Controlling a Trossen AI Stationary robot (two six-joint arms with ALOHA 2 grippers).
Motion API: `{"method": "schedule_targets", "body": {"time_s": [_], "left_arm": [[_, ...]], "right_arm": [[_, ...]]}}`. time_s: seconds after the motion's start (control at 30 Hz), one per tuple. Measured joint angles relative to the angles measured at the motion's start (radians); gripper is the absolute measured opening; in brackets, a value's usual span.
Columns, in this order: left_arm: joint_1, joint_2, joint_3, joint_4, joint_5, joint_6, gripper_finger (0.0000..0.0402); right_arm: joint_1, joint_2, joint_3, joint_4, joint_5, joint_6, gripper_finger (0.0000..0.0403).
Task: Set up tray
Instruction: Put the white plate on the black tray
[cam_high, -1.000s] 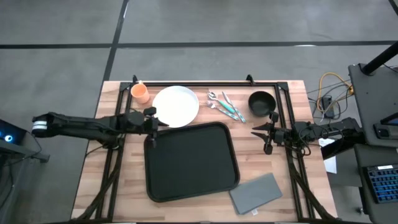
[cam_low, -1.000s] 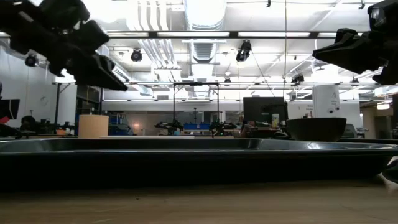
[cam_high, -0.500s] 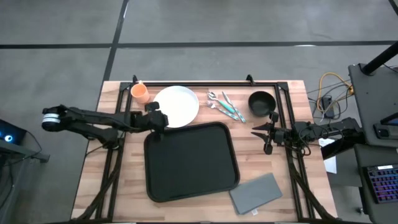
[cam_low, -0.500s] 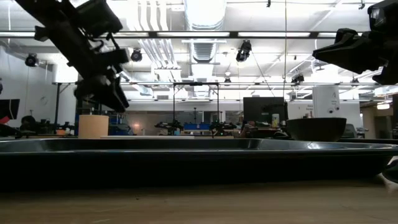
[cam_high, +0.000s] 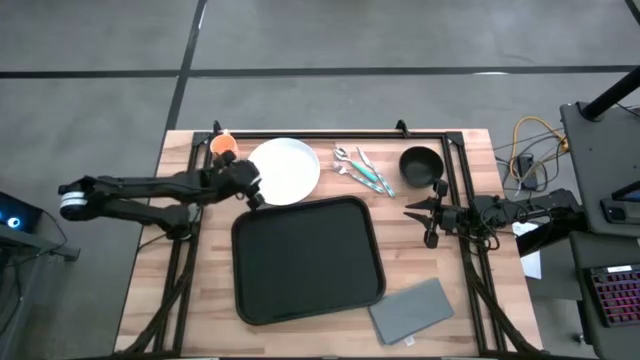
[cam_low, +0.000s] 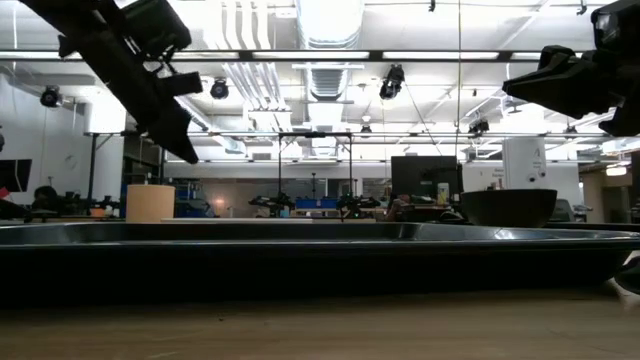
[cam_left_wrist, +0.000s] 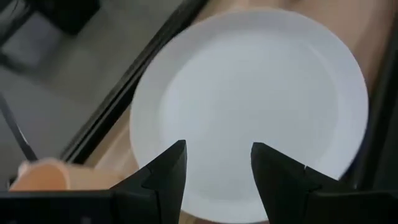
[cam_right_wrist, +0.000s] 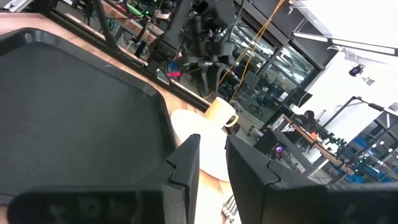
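Note:
The black tray lies flat on the table's middle, its rim also showing in the low view and the right wrist view. The white plate rests on the wood beyond the tray's far left corner. My left gripper hovers open over the plate's left near rim; in its wrist view the gripper has the plate showing between its fingers. My right gripper waits open to the right of the tray, above the table, fingers pointing left.
An orange cup stands left of the plate. Cutlery and a black bowl lie along the far edge. A grey napkin sits at the near right corner. Black frame rails run along both table sides.
My left gripper has moved from the tray's far left corner toward the far edge, over the plate's rim, keeping its height and turning toward the plate. Nothing on the table has moved.

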Motion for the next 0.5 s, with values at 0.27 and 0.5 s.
{"method": "schedule_targets", "body": {"time_s": [0.27, 0.5], "left_arm": [[0.008, -0.068, -0.015, -0.032, -0.023, -0.161, 0.0161], [0.005, 0.003, -0.034, -0.095, 0.164, 0.002, 0.0161]], "right_arm": [[0.000, 0.000, 0.000, 0.000, 0.000, 0.000, 0.0068], [0.000, 0.000, 0.000, 0.000, 0.000, 0.000, 0.0068]]}}
